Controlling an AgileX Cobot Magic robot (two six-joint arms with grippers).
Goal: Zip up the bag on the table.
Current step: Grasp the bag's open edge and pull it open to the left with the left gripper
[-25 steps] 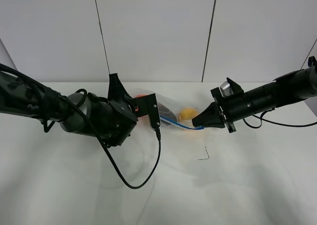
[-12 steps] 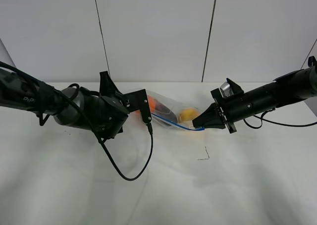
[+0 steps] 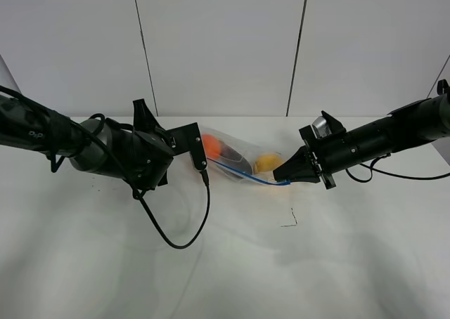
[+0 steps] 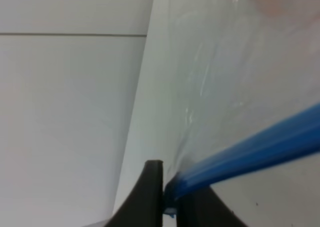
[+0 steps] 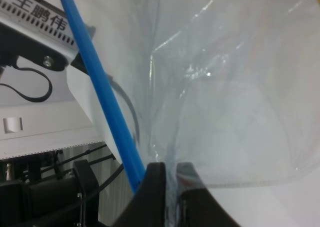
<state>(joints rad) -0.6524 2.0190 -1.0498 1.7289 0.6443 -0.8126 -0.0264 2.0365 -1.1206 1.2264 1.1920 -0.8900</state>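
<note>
Bag: clear plastic bag (image 3: 235,159) is stretching between both arms, toward 12 o'clock of the table's middle; whether its underside is touching the top is not showing.
Zipper strip: blue zipper strip (image 3: 247,176) is running along the bag's 6 o'clock edge, sagging slightly.
Contents: orange fruit (image 3: 209,145) is showing at the 9 o'clock end, dark fruit (image 3: 232,154) in the middle, yellow fruit (image 3: 266,163) toward 3 o'clock.
Left gripper: left gripper (image 4: 163,197) is clamping the strip's 9 o'clock end.
Right gripper: right gripper (image 5: 169,184) is pinching the bag's 3 o'clock corner, just beside the strip.
Surface: white table (image 3: 225,277) is lying bare and wide.
Room: pale panelled wall (image 3: 218,45) is standing at 12 o'clock.
Around: black cable (image 3: 184,239) is looping down from the left arm toward 6 o'clock; a small dark mark (image 3: 290,219) is sitting at 5 o'clock of the bag.
</note>
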